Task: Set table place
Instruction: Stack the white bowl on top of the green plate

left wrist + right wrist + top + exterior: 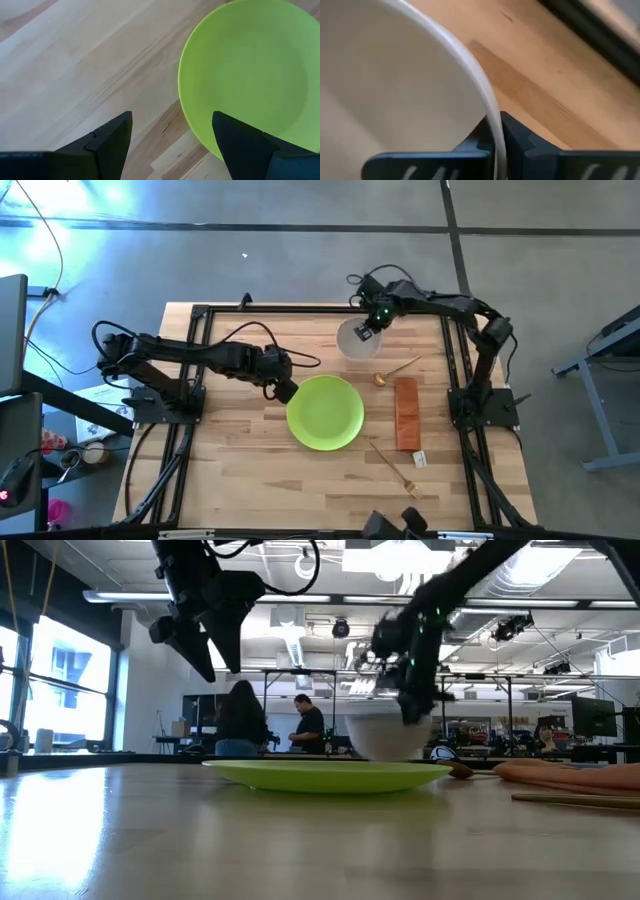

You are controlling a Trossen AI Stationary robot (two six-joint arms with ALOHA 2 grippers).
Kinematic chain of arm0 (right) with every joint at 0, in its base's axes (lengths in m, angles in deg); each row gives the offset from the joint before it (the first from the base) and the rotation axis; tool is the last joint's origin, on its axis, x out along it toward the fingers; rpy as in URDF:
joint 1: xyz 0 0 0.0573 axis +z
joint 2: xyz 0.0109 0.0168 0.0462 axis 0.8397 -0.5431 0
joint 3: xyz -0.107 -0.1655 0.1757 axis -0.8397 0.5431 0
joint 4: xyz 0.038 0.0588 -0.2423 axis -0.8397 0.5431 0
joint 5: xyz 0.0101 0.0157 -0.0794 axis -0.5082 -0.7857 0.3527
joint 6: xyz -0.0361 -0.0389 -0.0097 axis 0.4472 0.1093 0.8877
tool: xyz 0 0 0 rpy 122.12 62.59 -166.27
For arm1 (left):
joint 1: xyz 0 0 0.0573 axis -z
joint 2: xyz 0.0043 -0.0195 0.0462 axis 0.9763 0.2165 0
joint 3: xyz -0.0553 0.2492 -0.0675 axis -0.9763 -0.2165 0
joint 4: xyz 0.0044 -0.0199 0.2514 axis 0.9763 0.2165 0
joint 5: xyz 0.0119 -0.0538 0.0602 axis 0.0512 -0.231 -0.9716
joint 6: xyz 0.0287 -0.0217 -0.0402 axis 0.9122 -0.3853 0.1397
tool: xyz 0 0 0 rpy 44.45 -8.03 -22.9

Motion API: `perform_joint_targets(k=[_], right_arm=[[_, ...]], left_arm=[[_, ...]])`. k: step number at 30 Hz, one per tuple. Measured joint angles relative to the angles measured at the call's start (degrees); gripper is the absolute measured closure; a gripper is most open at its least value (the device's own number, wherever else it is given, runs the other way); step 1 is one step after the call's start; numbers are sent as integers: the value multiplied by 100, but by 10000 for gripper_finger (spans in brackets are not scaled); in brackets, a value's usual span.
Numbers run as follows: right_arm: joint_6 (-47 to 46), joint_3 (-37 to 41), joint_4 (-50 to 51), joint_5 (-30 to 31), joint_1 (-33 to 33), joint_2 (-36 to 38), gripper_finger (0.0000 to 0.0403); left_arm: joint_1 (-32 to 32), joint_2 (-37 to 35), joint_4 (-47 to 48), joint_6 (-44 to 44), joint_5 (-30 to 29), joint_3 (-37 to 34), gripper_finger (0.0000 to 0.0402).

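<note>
A lime-green plate (325,412) lies flat near the table's middle. My left gripper (285,390) is open and empty, raised above the table just off the plate's left edge; the left wrist view (172,145) shows the plate (250,75) beside its fingers. My right gripper (367,332) is shut on the white bowl (355,340) at the far side of the table, behind the plate. A gold spoon (395,369) and a gold fork (393,466) lie on the table to the right of the plate. My right gripper holds the bowl by its rim (487,100), on the bowl's far right side, one finger inside the bowl and one outside. The fingers come from above, slanting down. The bowl (385,735) stays roughly upright; the plate hides its bottom, so I cannot tell whether it is lifted.
An orange-brown strip (406,413) lies to the right of the plate, between spoon and fork, with a small white tag (420,459) at its near end. The black rail frame (300,309) runs along the table's edges. People stand in the room behind.
</note>
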Motion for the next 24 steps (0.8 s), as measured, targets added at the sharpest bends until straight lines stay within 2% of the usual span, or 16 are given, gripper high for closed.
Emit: perform_joint_targets(k=[3,7,11,14,18,24], right_arm=[[-31,-780,717,82,394,348,400],[-361,-1681,1324,126,1276,710,401],[-922,-2159,1590,349,2281,827,402],[-1477,-2046,1550,460,2940,802,402],[-2284,-1382,1243,463,3575,630,402],[-3096,-199,-89,-75,3802,308,403]], left_arm=[[0,-109,138,22,-4,0,135],[0,-353,459,24,-132,0,135],[0,-724,787,28,-288,0,135],[0,-1022,1069,19,-385,0,135],[1,-1359,1354,16,-444,0,135],[4,-1674,1683,61,-530,0,135]])
